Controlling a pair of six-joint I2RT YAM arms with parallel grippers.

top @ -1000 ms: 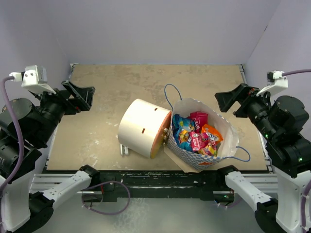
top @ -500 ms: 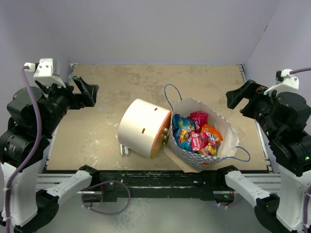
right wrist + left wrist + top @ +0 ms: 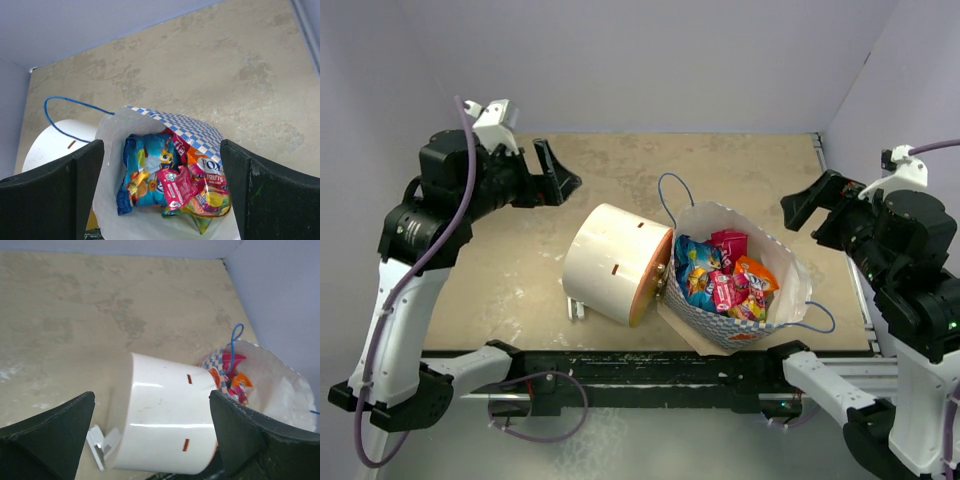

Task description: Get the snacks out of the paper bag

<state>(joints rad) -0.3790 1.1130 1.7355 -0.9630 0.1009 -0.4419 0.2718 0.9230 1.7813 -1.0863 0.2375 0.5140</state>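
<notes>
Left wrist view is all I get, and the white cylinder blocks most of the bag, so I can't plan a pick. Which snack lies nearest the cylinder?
Observer: A blue-and-orange packet, inside the paper bag on the side next to the white cylinder.
Operator: Anything on top of it?
Observer: A pink packet overlaps one edge of it.
Operator: Where is the right gripper?
Observer: The right gripper is open and empty, out to the right of the bag, touching nothing.
</notes>
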